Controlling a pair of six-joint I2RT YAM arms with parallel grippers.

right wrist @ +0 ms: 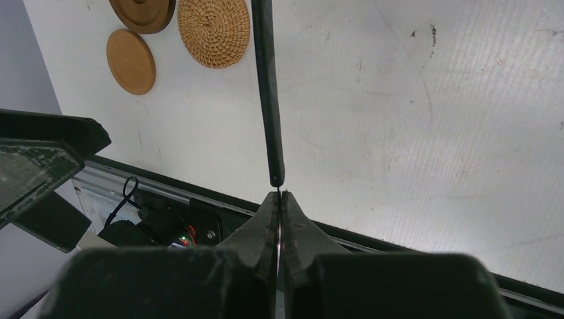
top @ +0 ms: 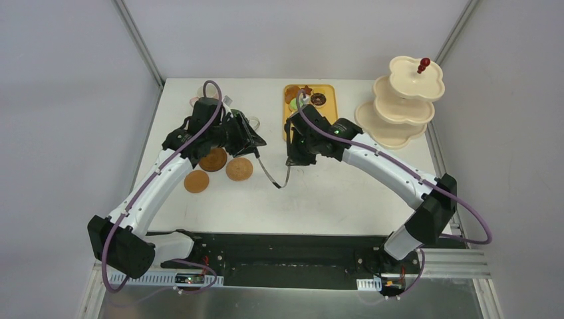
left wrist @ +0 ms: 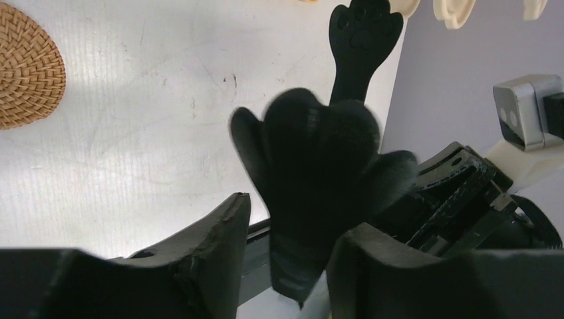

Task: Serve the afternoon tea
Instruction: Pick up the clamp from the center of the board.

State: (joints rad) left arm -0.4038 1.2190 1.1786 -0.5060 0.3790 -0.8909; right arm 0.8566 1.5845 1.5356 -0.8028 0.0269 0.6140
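Black tongs (top: 278, 184) lie in a V between my two grippers. My right gripper (top: 290, 163) is shut on the thin end of one tong arm, seen edge-on in the right wrist view (right wrist: 279, 198). My left gripper (top: 255, 141) is open; in the left wrist view (left wrist: 290, 229) a paw-shaped tong head (left wrist: 312, 159) stands between its fingers, with a gap on the left. Three brown coasters (top: 213, 159) (top: 239, 169) (top: 196, 181) lie under my left arm. Toy pastries (top: 318, 99) sit on the yellow tray (top: 330, 113). The cream stand (top: 399, 109) is at the back right. Mugs (top: 197, 100) are mostly hidden behind my left arm.
The second paw head of the tongs (left wrist: 364, 30) points toward the stand's rim (left wrist: 453, 10). A woven coaster (left wrist: 26, 73) is at the left wrist view's left edge. The right wrist view shows the coasters (right wrist: 213, 30) and the table's near edge (right wrist: 399, 232).
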